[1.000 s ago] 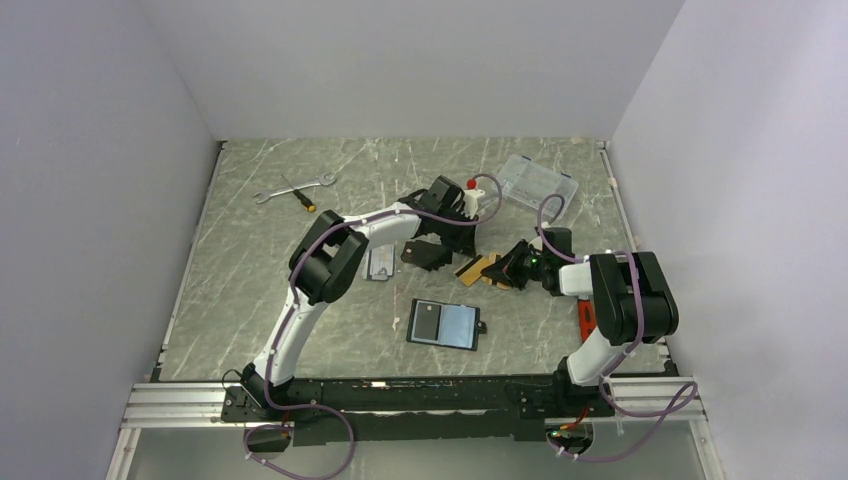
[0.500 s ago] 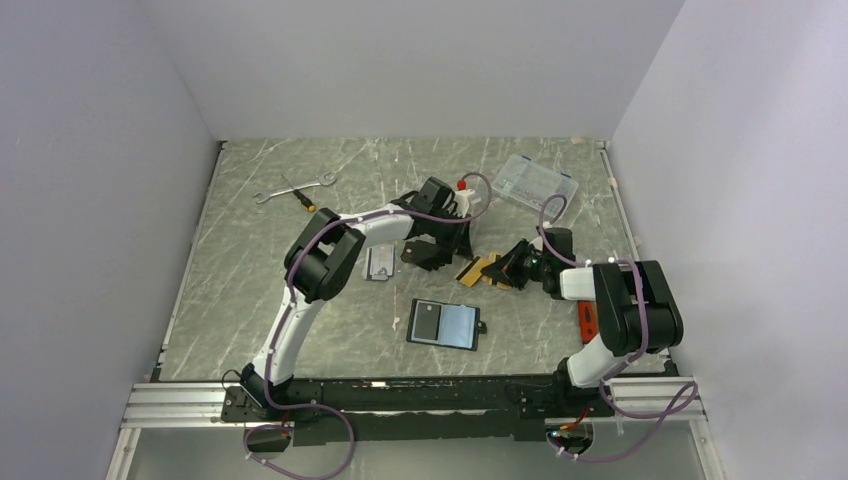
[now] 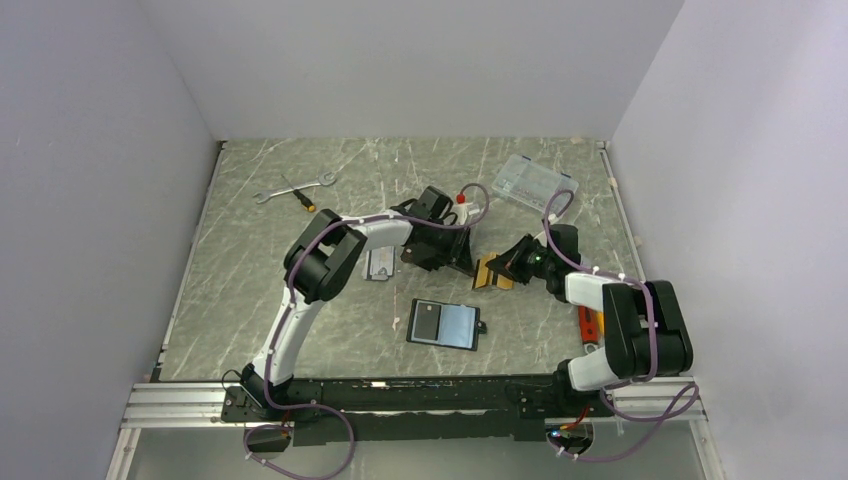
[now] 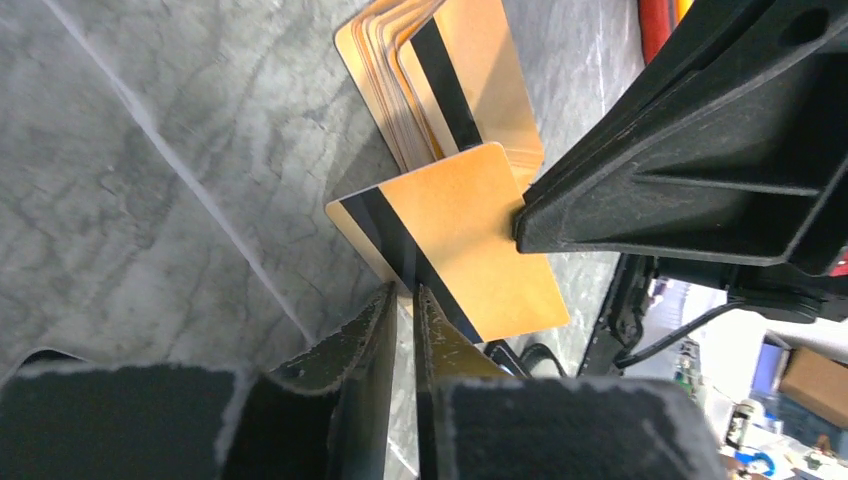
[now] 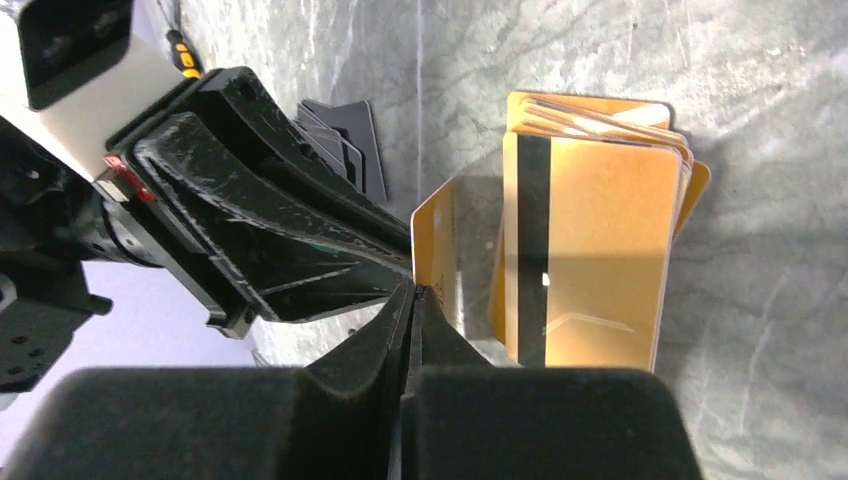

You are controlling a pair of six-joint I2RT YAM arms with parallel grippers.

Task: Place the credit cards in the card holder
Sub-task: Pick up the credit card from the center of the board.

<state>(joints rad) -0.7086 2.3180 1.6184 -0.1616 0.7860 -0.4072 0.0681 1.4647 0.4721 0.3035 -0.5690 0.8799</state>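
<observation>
A stack of orange-tan credit cards [image 3: 493, 274] lies on the table, fanned, the top one showing a black stripe [image 5: 590, 250] [image 4: 455, 85]. One card [image 4: 455, 250] stands on edge just above the stack, between both grippers. My left gripper [image 4: 402, 297] is opening around its striped end. My right gripper [image 5: 413, 292] is shut on the opposite end [image 5: 437, 250]. In the top view the left gripper [image 3: 463, 259] and right gripper [image 3: 507, 264] meet over the stack. The card holder [image 3: 445, 323] lies open and flat nearer the bases, black and pale blue-grey, apart from both grippers.
A grey flat piece [image 3: 380, 263] lies by the left forearm. A wrench [image 3: 297, 186] and screwdriver [image 3: 300, 198] lie far left. A clear plastic box [image 3: 536, 181] stands far right, and a red-orange tool [image 3: 588, 321] lies by the right arm.
The right gripper has risen slightly, the left gripper has begun to open, and one card now stands on edge between them above the stack.
</observation>
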